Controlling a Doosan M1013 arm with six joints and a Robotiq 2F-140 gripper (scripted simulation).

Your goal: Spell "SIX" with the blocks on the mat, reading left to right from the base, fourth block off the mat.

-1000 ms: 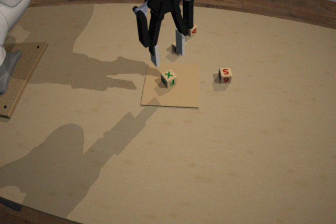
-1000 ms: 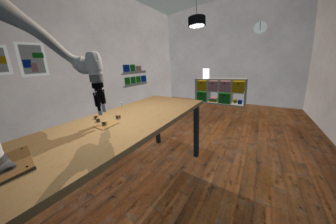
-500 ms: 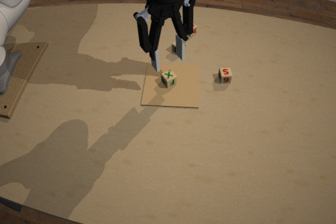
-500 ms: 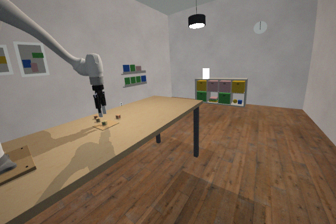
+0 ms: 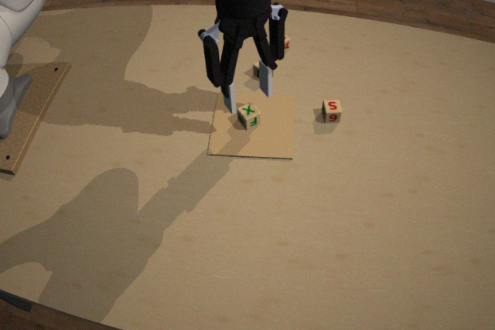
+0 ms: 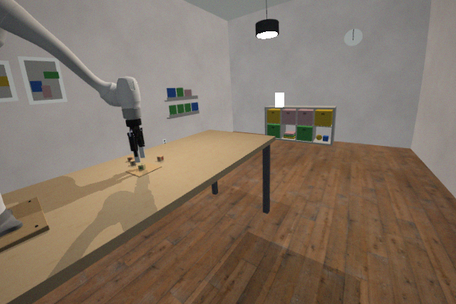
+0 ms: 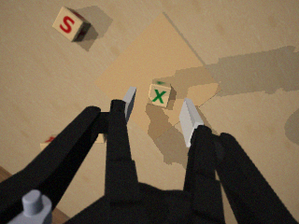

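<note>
The block with a green X (image 5: 248,110) (image 7: 159,95) (image 6: 141,166) on top stands on the tan mat (image 5: 271,134) (image 7: 140,61) (image 6: 151,169), near its far left part. My gripper (image 5: 249,101) (image 7: 158,102) (image 6: 139,156) hangs just above this block, open partway, with one fingertip on each side of it and nothing between the fingers. The block with a red S (image 5: 332,107) (image 7: 68,24) (image 6: 159,159) lies off the mat to the right. Two more blocks lie beyond the mat: one with a red letter (image 5: 286,42) and one (image 5: 256,69) partly hidden behind my finger.
The robot's wooden base plate (image 5: 32,110) (image 6: 26,219) is at the left of the table. The table's far edge (image 5: 360,7) runs behind the blocks. Across the room stands a shelf unit (image 6: 300,124).
</note>
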